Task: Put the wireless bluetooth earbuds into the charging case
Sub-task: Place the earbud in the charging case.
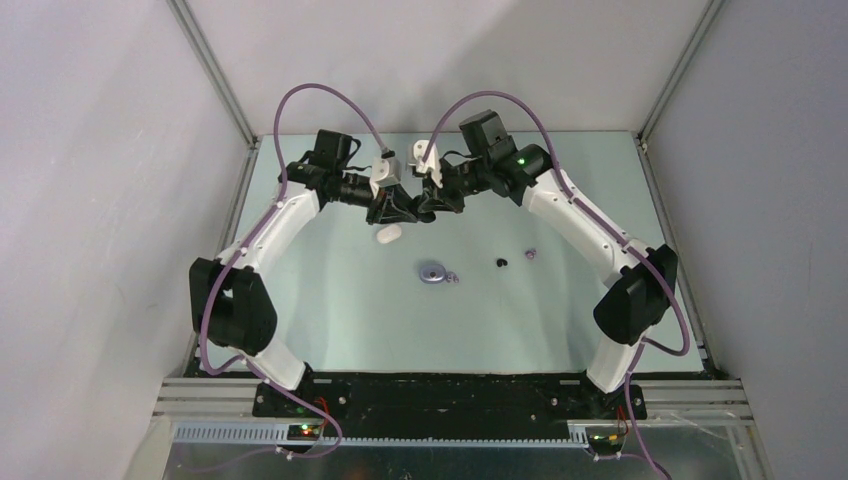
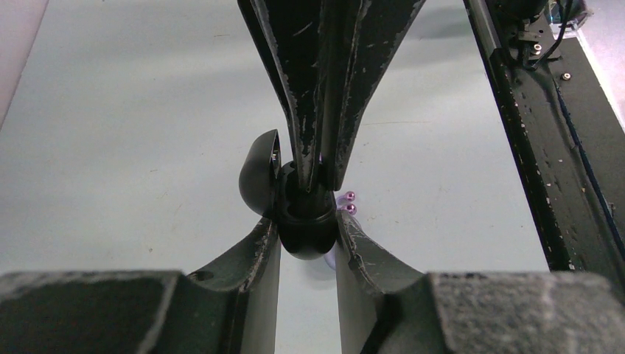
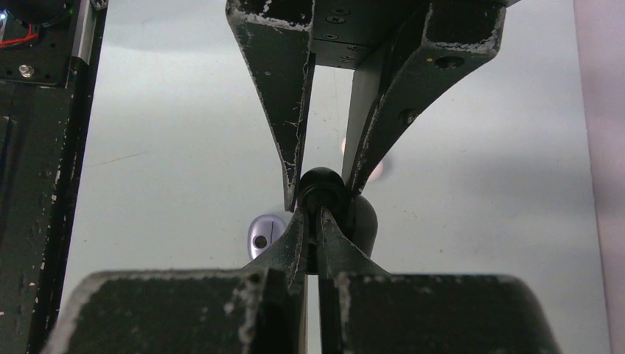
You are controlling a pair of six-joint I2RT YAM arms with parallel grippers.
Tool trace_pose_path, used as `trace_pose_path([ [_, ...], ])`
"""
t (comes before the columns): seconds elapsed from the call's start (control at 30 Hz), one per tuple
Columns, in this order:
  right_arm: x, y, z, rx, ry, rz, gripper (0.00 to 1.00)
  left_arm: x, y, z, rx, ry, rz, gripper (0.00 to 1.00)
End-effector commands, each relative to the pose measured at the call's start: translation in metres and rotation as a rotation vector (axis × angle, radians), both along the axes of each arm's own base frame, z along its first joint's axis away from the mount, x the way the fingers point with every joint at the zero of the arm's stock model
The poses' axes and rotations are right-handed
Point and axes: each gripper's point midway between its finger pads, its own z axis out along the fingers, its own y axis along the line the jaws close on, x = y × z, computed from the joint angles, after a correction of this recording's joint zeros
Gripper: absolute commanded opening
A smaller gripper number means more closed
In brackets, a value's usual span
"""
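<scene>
The left pincer (image 2: 308,221) clamps an open black case (image 2: 306,236) in mid-air. The right pincer (image 2: 317,179), pinched narrow, pokes into it, and any bud at its tips is hidden. A black bud (image 1: 501,262) and lavender buds (image 1: 530,254) lie loose on the table (image 1: 330,300), so most of the job looks undone.

Earbuds (image 1: 501,262), cases (image 1: 432,272) on table (image 1: 330,320)

The black case (image 2: 304,228) (lid (image 2: 259,181) swung open) is raised near the table's (image 1: 330,320) far edge; a black bud (image 1: 501,262) and a lavender bud (image 1: 530,254) lie mid-table, near each other.
</scene>
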Motion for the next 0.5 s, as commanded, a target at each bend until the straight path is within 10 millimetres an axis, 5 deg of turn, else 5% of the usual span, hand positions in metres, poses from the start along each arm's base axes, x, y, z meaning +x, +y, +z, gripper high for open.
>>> trace_pose_path([
  [0.0, -0.002, 0.013, 0.007, 0.037, 0.022, 0.022, 0.00, -0.003, -0.007, 0.026, -0.072, -0.078, -0.054, 0.00],
  [0.23, 0.005, -0.001, -0.001, 0.046, 0.035, 0.006, 0.03, -0.001, -0.001, 0.034, -0.102, -0.072, -0.050, 0.00],
  [0.33, 0.005, -0.003, -0.001, 0.068, -0.003, 0.005, 0.15, -0.004, 0.001, 0.035, -0.103, -0.070, -0.050, 0.00],
  [0.47, 0.002, 0.004, 0.024, 0.129, -0.089, 0.017, 0.28, -0.004, 0.001, 0.033, -0.101, -0.055, -0.050, 0.00],
])
